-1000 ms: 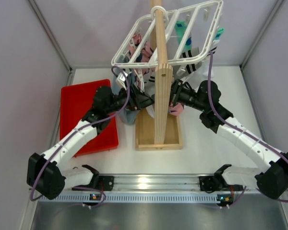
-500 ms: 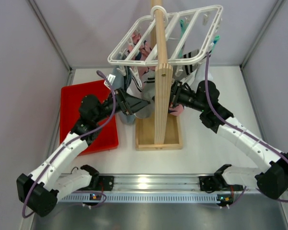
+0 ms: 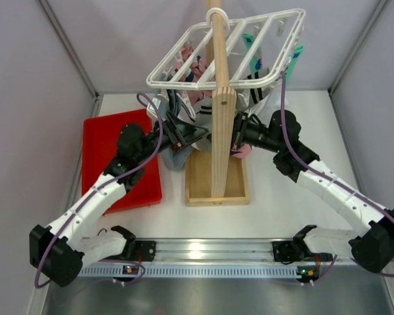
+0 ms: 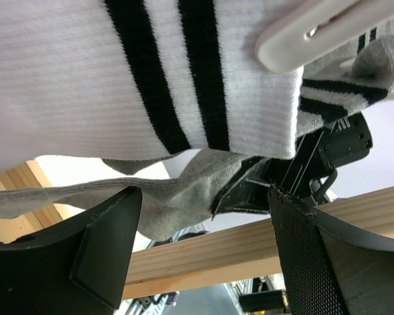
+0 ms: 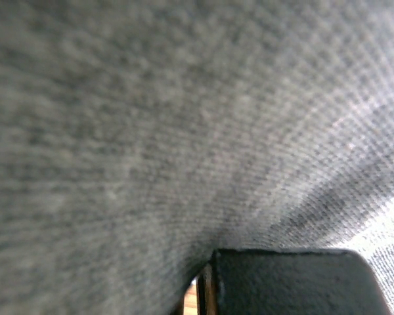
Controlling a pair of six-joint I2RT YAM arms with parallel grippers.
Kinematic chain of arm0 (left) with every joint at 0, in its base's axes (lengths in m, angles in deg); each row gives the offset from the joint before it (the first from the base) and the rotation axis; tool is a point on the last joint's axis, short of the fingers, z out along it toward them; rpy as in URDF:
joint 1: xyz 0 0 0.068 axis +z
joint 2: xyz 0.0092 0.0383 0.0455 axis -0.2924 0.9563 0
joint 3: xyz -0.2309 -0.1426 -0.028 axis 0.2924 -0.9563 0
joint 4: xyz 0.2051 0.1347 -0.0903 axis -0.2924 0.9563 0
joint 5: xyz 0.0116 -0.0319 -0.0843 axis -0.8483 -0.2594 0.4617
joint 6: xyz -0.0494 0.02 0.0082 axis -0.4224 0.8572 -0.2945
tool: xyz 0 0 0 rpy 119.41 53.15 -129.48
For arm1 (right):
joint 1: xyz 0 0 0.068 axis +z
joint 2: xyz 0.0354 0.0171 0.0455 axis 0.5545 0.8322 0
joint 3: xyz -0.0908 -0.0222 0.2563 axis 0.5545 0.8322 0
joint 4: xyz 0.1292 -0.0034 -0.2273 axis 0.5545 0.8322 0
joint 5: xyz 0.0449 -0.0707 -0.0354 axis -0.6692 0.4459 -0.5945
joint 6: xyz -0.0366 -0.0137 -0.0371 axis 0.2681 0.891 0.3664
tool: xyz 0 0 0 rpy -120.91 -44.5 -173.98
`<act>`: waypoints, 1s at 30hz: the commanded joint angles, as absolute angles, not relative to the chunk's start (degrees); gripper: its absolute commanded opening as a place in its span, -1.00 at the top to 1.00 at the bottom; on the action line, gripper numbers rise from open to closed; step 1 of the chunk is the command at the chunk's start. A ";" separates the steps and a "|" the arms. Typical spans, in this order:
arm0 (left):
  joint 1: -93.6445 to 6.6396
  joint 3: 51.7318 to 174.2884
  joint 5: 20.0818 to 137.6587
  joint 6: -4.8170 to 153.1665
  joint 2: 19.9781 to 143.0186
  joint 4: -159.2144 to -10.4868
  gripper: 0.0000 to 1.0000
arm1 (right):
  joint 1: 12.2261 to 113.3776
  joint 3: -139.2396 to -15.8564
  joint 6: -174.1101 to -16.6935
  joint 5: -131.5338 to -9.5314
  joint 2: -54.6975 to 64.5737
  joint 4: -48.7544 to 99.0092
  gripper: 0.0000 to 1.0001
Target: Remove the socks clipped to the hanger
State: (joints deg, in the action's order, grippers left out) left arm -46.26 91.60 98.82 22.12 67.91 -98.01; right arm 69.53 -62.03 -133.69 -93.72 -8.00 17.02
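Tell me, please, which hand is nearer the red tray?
Left. The left hand is just right of the red tray; the right hand is beyond the wooden post.

Hanger [image 3: 184, 85]: white grid frame, raised, tilted. Clipped beneath: teal socks [image 3: 249, 41]; white sock [image 4: 118, 65] with black stripe bands; grey sock [image 4: 171, 197] draped just below it.

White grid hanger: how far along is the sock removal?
Done: nothing visible; socks hang under the white plastic grid hanger. In hand: right gripper, jaws shut on a grey knit sock; left gripper, jaws open below a white sock with black stripes held by a white clip. Remaining: every sock.
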 commanded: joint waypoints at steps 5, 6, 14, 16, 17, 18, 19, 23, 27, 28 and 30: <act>-46.45 95.24 96.62 19.57 69.98 -100.50 -0.63 | 71.12 -65.72 -130.77 -97.87 -7.76 11.88 1.00; -46.36 95.59 96.54 19.40 70.60 -100.50 -0.63 | 71.29 -65.81 -130.69 -98.13 -7.59 11.70 1.00; -46.36 96.91 97.15 20.36 73.07 -100.59 0.23 | 71.47 -67.30 -129.11 -98.23 -7.59 13.36 1.00; -46.45 97.00 97.50 21.24 72.89 -100.50 0.42 | 71.47 -67.65 -128.41 -96.83 -7.85 15.30 0.98; -46.45 97.09 97.59 21.50 72.98 -100.59 0.69 | 71.38 -67.74 -127.36 -96.12 -8.03 16.09 0.91; -46.45 97.18 97.68 21.51 72.89 -100.59 0.81 | 71.47 -67.92 -126.74 -95.16 -8.20 18.10 0.82; -46.36 97.27 97.85 21.59 72.80 -100.59 0.93 | 71.47 -68.01 -126.12 -93.67 -8.73 18.81 0.57; -46.27 98.06 99.08 21.95 72.98 -100.50 1.00 | 71.38 -68.36 -121.04 -88.22 -11.80 23.29 0.08; -46.18 99.98 102.42 22.56 74.12 -100.59 1.00 | 71.38 -69.06 -115.84 -82.06 -16.54 27.25 -0.04; -46.27 100.34 103.47 22.82 74.38 -100.59 1.00 | 71.38 -68.80 -114.96 -80.66 -18.55 27.60 -0.04; -46.27 101.65 106.46 23.09 75.60 -100.59 1.00 | 71.47 -67.92 -113.20 -79.68 -20.93 27.26 -0.04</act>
